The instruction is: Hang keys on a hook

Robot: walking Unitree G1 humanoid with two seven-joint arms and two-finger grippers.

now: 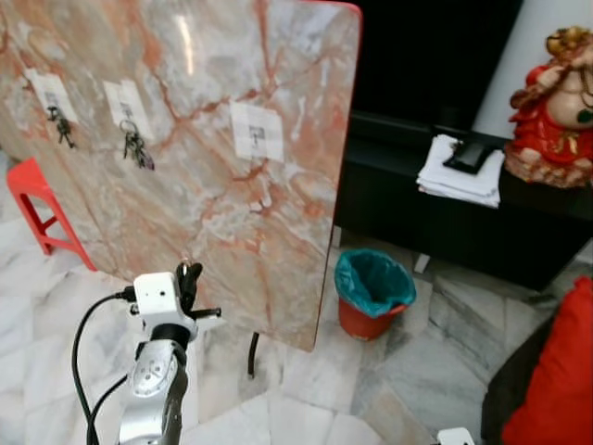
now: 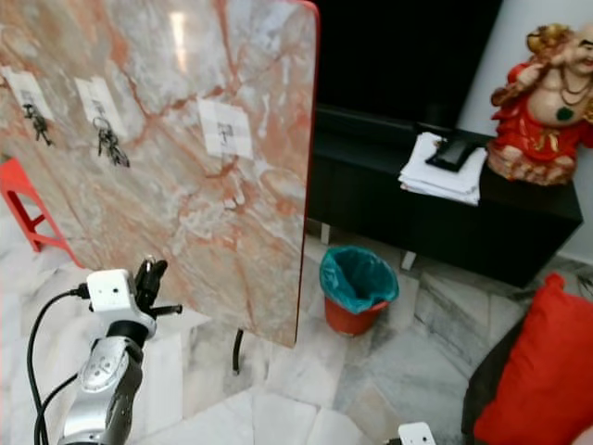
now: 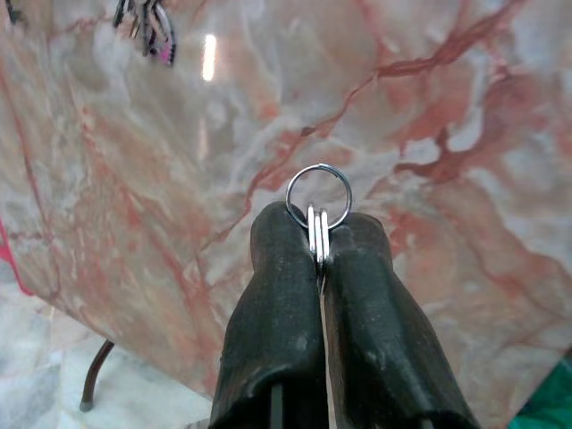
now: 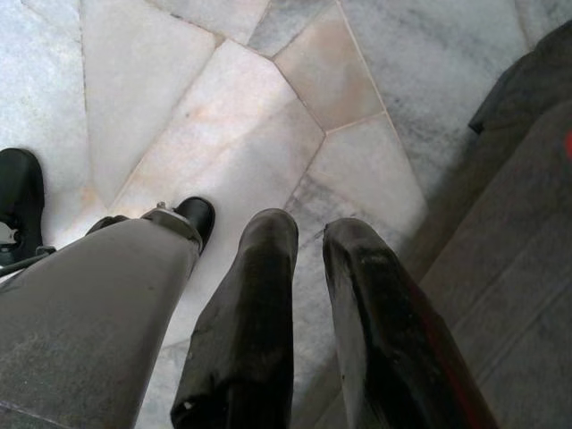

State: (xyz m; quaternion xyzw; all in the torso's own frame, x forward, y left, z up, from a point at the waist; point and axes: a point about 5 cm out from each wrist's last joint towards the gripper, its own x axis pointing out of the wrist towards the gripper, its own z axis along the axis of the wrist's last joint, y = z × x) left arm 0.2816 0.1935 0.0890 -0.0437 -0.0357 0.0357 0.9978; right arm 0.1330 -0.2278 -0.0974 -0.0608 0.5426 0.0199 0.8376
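A tall pink marble board (image 1: 204,185) stands in front of me with three white patches. The left patch (image 1: 53,95) and the middle patch (image 1: 128,100) each carry a hanging bunch of keys (image 1: 137,146). The right patch (image 1: 258,132) has a small bare hook. My left gripper (image 1: 190,283) is raised low in front of the board, below the hooks. It is shut on a silver key ring (image 3: 319,201), whose loop sticks out past the fingertips (image 3: 286,250). My right gripper (image 4: 310,234) hangs idle over the floor, fingers slightly apart and holding nothing.
An orange bin with a teal liner (image 1: 372,295) stands right of the board's foot. Behind it runs a black cabinet (image 1: 445,218) with folded white cloths (image 1: 460,171) and a red statue (image 1: 556,97). A red stool (image 1: 37,199) stands at far left, a red cushion (image 1: 556,371) at lower right.
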